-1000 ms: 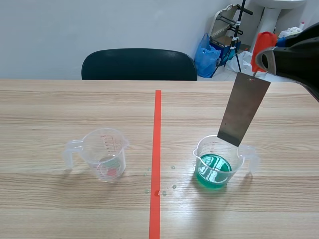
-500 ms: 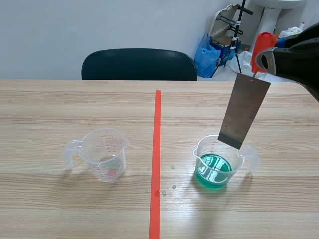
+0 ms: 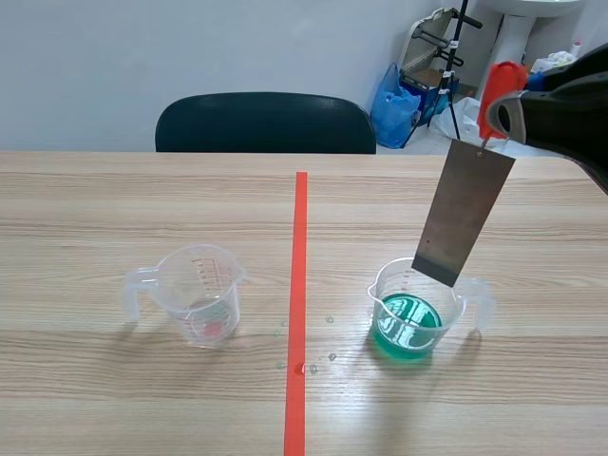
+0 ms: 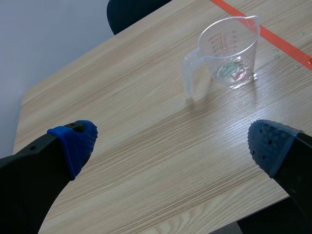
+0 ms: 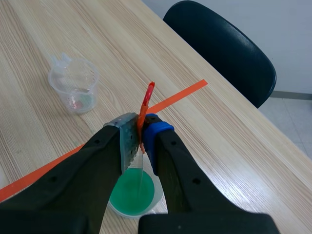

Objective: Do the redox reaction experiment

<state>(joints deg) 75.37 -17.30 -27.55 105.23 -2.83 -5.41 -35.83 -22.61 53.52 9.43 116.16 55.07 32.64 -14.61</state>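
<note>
My right gripper (image 5: 141,134) is clamped on the red clip (image 3: 501,81), and the metal plate (image 3: 464,214) hangs from it, tilted, right above the green-liquid cup (image 3: 418,309), its lower edge about level with that cup's rim. The plate looks thin, stiff and light, likely slick, so I judge the clip the safest hold. My left gripper (image 4: 170,144) is spread wide, holding nothing, with the empty cup (image 3: 201,293) ahead, well apart from the green-liquid cup. Against a second ago, the plate's edge hangs slightly lower.
</note>
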